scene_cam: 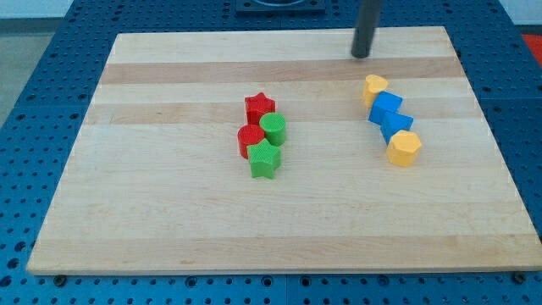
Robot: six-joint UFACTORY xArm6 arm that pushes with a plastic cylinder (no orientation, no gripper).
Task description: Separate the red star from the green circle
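Note:
The red star [259, 107] stands near the board's middle, touching the green circle [273, 129] just below and to its right. A red circle [250, 138] sits left of the green circle, and a green star [265, 158] lies below both, all packed in one cluster. My tip [362, 56] is at the view's top, right of centre, well above and to the right of the cluster and above the yellow and blue blocks. It touches no block.
At the view's right a slanted row holds a yellow block [375, 87], a blue block [386, 107], a second blue block [396, 124] and a yellow block [404, 148]. The wooden board [169, 212] lies on a blue perforated table [34, 85].

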